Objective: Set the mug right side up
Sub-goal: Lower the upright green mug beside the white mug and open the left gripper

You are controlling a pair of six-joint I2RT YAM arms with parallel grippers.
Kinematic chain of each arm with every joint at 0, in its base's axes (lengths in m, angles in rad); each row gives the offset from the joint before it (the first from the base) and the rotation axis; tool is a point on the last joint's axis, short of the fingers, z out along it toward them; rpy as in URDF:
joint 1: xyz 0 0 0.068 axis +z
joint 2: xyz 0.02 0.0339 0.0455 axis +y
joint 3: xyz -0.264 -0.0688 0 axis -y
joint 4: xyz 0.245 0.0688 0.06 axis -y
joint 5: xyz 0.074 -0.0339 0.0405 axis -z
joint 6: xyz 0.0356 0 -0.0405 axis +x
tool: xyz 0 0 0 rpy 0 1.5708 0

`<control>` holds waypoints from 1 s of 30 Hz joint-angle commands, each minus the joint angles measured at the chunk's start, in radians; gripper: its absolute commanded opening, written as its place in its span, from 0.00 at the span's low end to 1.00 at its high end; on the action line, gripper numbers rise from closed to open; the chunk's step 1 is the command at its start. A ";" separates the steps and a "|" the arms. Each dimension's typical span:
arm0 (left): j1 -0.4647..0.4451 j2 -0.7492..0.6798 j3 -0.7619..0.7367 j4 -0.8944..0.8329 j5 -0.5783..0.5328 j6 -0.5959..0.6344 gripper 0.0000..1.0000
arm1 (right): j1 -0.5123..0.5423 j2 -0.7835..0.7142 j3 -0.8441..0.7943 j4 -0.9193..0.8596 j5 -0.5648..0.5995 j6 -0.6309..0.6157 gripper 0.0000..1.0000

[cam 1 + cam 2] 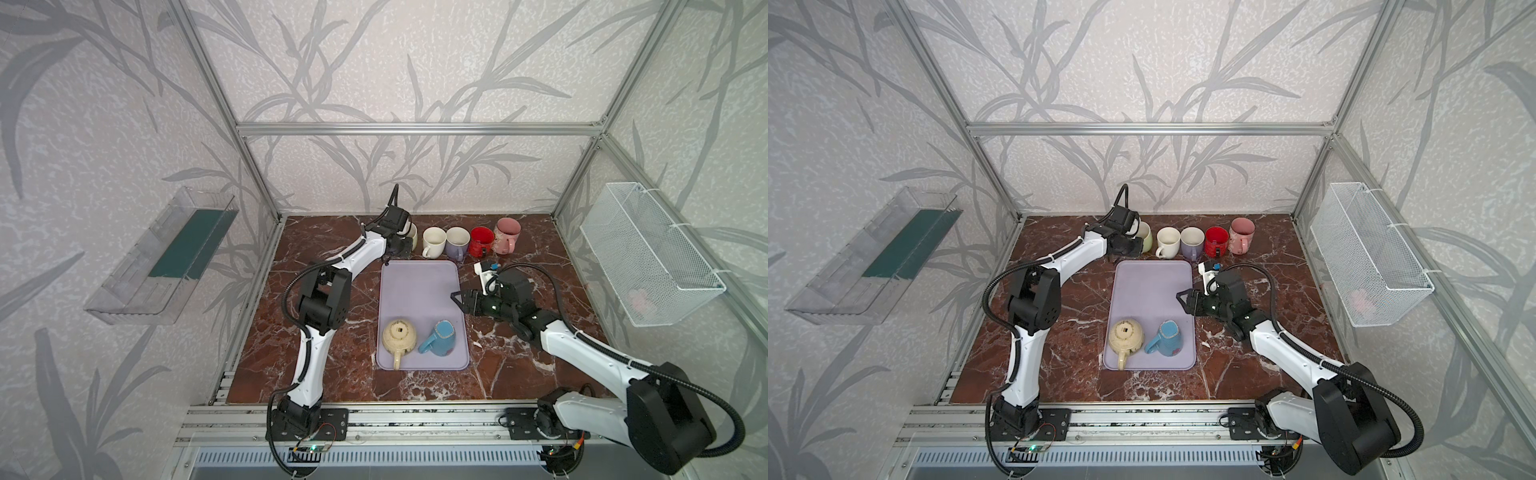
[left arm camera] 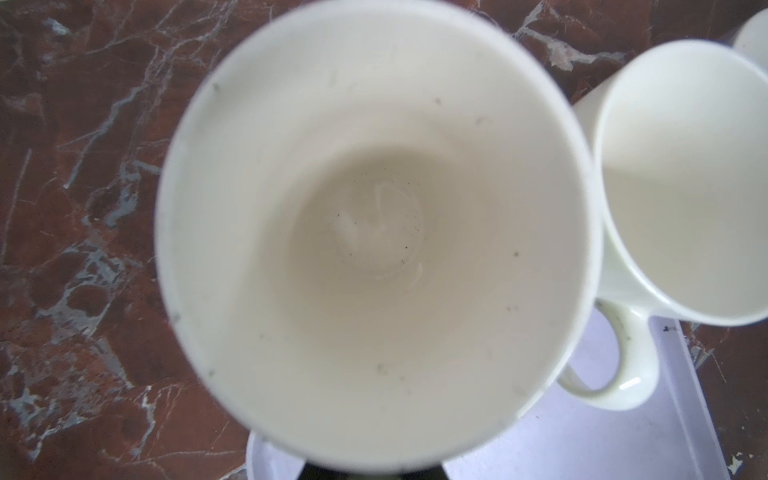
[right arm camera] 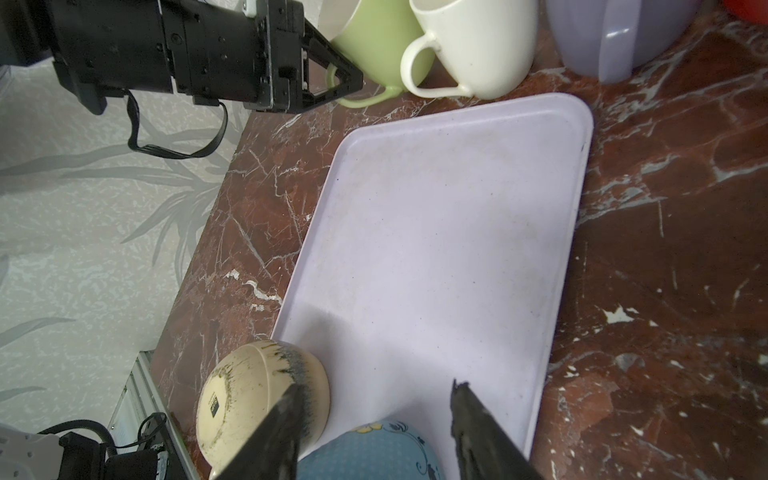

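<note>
The green mug (image 1: 1145, 237) stands mouth up near the far edge of the worktop (image 1: 353, 374), just beyond the far left corner of the lilac tray (image 1: 419, 291); it is the left end of a row of upright mugs, touching or just beside the white mug (image 1: 434, 241), then the lilac mug (image 1: 457, 242), the red mug (image 1: 482, 241) and the pink mug (image 1: 507, 235). The left tool (image 3: 353, 81) is at the green mug's handle, jaws narrow and closed on it; the left wrist view looks straight down into the mug's pale inside; whether its base rests on the worktop I cannot tell. At the tray's near end two mugs sit bottom up: a beige mug (image 1: 399, 337) by the near left corner, handle toward the near edge; a blue mug (image 1: 440, 338) by the near right corner, handle toward the beige one. The right tool (image 1: 457, 298) hangs over the tray's right edge, jaws about half apart, holding nothing.
</note>
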 commanded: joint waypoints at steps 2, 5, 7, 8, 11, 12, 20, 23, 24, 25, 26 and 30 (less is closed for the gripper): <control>-0.011 0.003 0.084 -0.016 0.018 0.044 0.00 | 0.005 0.010 -0.008 0.032 -0.017 0.005 0.57; -0.025 0.016 0.102 -0.037 0.002 0.065 0.00 | 0.006 0.012 -0.008 0.033 -0.018 0.007 0.57; -0.030 0.025 0.113 -0.046 -0.003 0.072 0.00 | 0.004 0.010 -0.007 0.033 -0.017 0.007 0.57; -0.032 0.029 0.118 -0.050 -0.003 0.074 0.00 | 0.005 0.010 -0.008 0.033 -0.019 0.007 0.57; -0.033 0.039 0.131 -0.058 -0.001 0.070 0.00 | 0.006 0.009 -0.008 0.033 -0.018 0.007 0.57; -0.033 0.042 0.136 -0.061 -0.001 0.070 0.00 | 0.006 0.008 -0.008 0.032 -0.017 0.007 0.57; -0.033 0.055 0.153 -0.079 -0.018 0.071 0.00 | 0.006 0.003 -0.007 0.031 -0.018 0.005 0.57; -0.034 0.058 0.159 -0.082 -0.025 0.073 0.00 | 0.005 0.003 -0.009 0.032 -0.019 0.007 0.57; -0.033 0.059 0.161 -0.084 -0.029 0.073 0.00 | 0.006 0.003 -0.010 0.032 -0.020 0.007 0.57; -0.033 0.061 0.162 -0.085 -0.031 0.074 0.00 | 0.006 0.004 -0.009 0.032 -0.019 0.007 0.57; -0.033 0.063 0.165 -0.087 -0.033 0.074 0.00 | 0.006 0.005 -0.009 0.032 -0.020 0.007 0.57; -0.034 0.069 0.175 -0.094 -0.037 0.076 0.03 | 0.005 0.008 -0.008 0.032 -0.020 0.007 0.57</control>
